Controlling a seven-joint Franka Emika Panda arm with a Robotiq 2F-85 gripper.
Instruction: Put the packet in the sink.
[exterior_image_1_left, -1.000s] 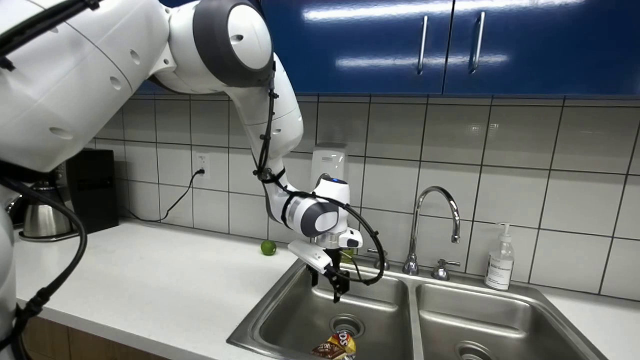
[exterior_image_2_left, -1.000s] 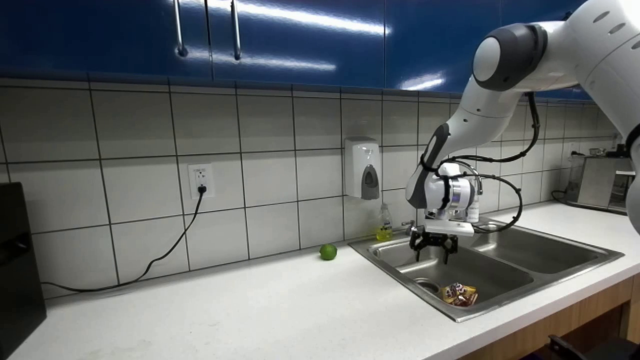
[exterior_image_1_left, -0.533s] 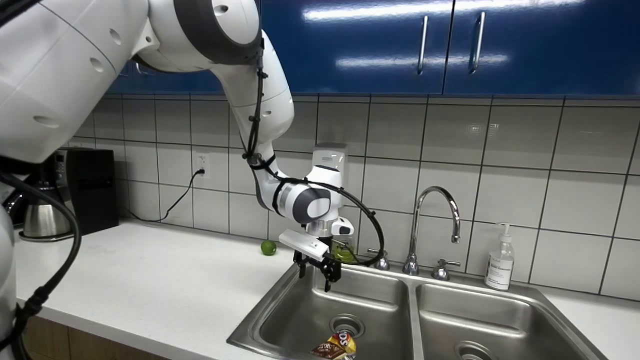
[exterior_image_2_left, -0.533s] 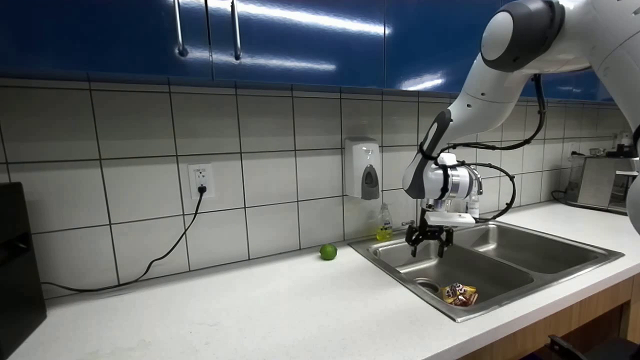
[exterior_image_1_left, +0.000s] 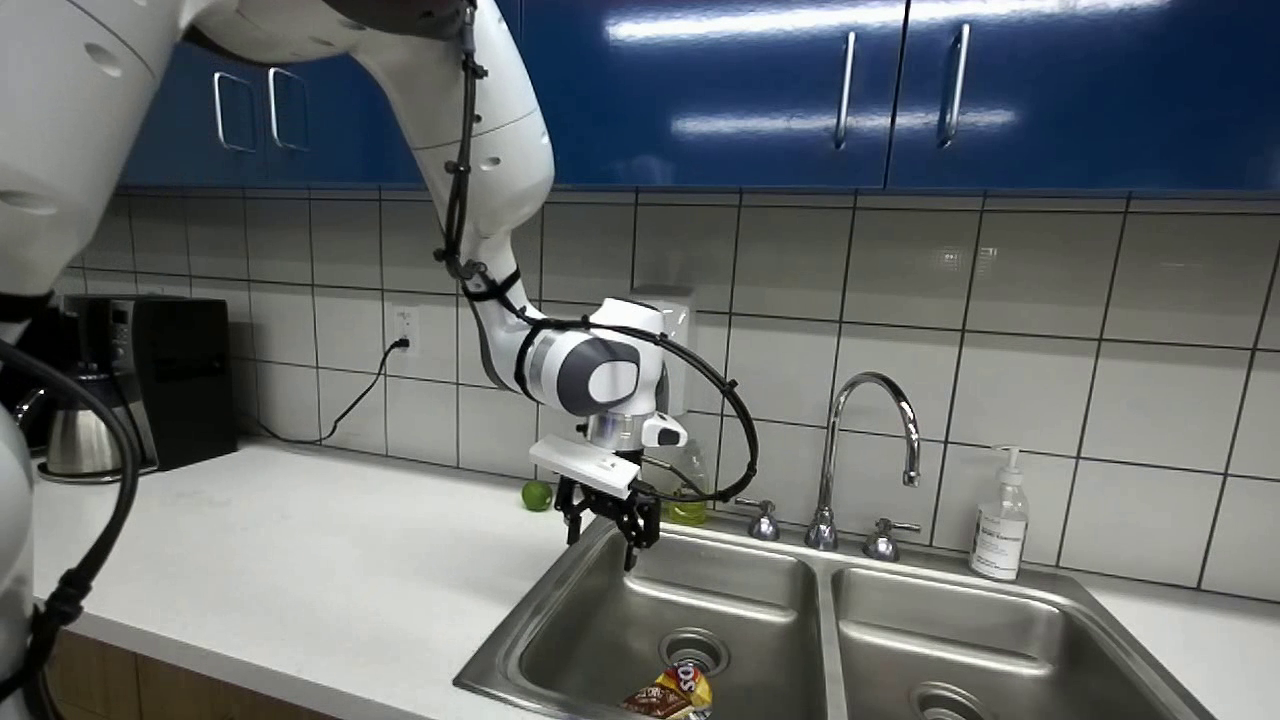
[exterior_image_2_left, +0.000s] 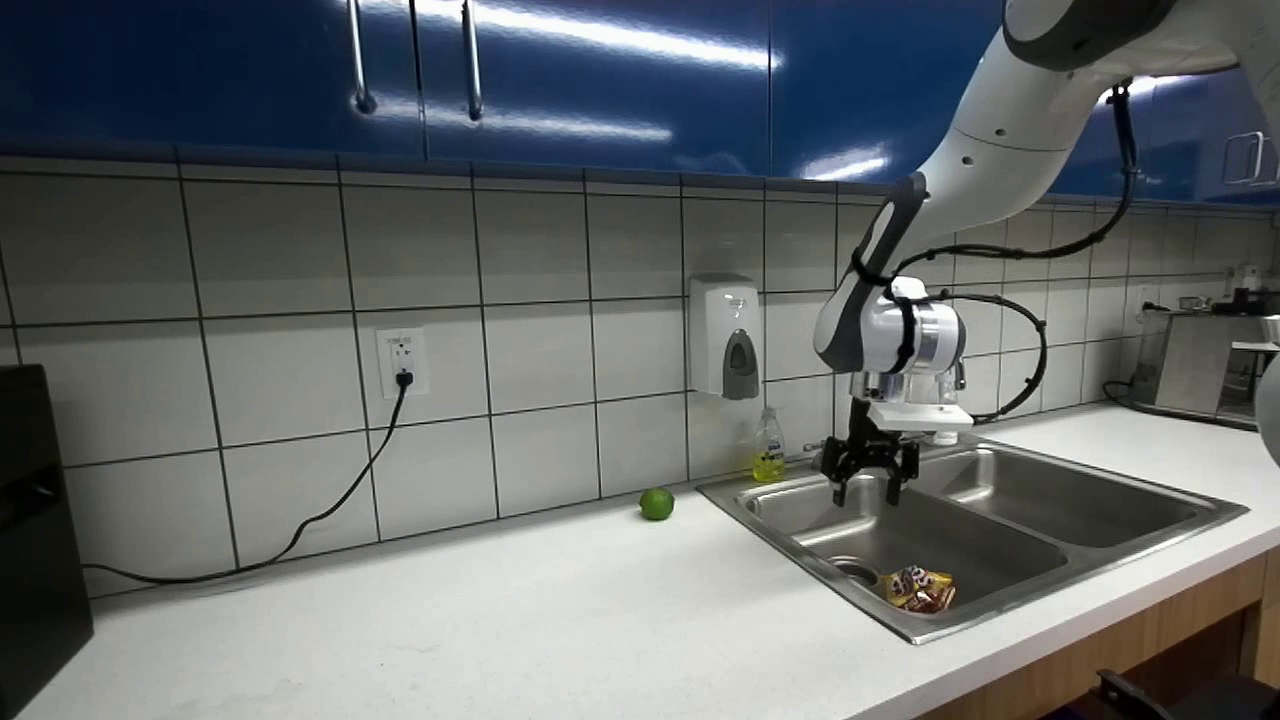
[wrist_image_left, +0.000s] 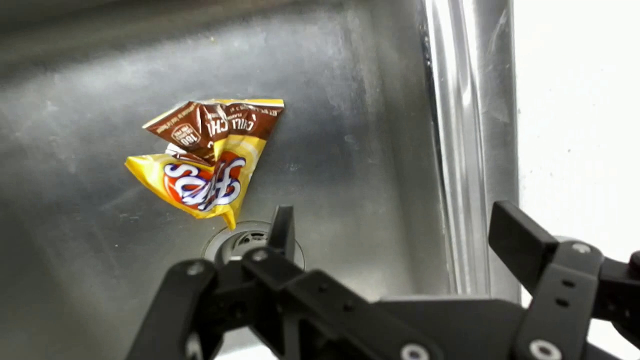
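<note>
Evidently the fingers (wrist_image_left: 520, 240) stand spread, with nothing between them, and hang above the sink (wrist_image_left: 467, 125), well apart from the packet (wrist_image_left: 227, 150) below. That packet lies on the floor of the basin (wrist_image_left: 325, 150) nearer the lime (exterior_image_2_left: 656, 503), one yellow corner overlapping the edge of the drain (wrist_image_left: 245, 239) in the wrist view. Were it to be lifted, I'd expect something light, soft and slightly slick, thin film that buckles rather than resists. The pinched fold across its middle looks the best place to take hold; a flat corner could slip away. Any contents may be brittle, so squeeze gently, though whether it is full I can't tell. It looks crumpled and splayed, brown at one end and yellow at the other, with blue-edged white letters over a red patch. Farther out, the lime sits on the tabletop (exterior_image_2_left: 450, 620), near the sink, and a bottle of yellow liquid (exterior_image_2_left: 769, 460) stands behind the basin.
</note>
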